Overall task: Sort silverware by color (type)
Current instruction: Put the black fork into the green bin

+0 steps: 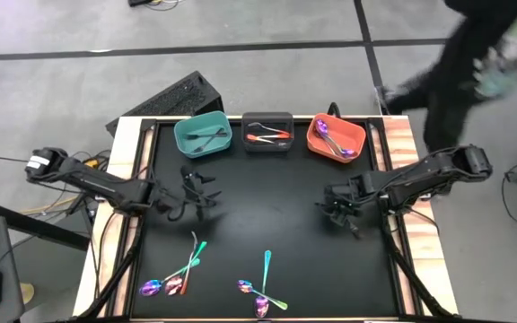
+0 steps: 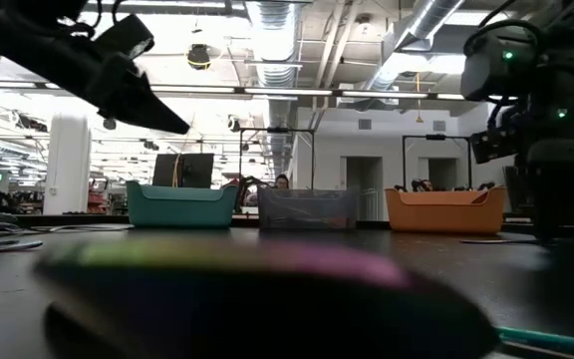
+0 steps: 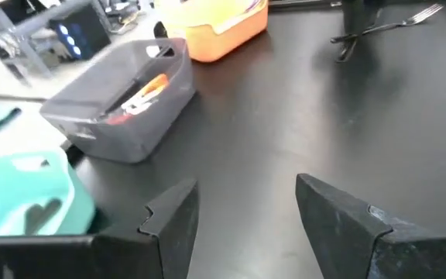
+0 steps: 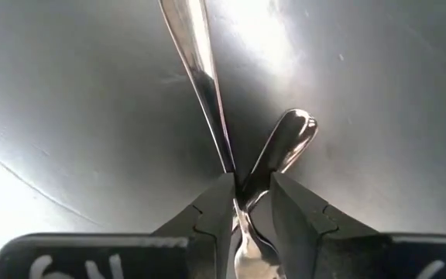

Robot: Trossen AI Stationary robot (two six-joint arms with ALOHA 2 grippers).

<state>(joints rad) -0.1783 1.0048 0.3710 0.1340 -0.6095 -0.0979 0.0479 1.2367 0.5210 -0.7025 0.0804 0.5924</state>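
Right tool [image 4: 252, 203] grips silver utensil [image 4: 285, 139] on black tabletop [image 1: 267, 215].

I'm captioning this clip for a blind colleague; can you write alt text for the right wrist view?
The right gripper, just above the black table, has its two dark fingers closed on a silver utensil handle. A second silver handle runs away from the fingertips across the table.
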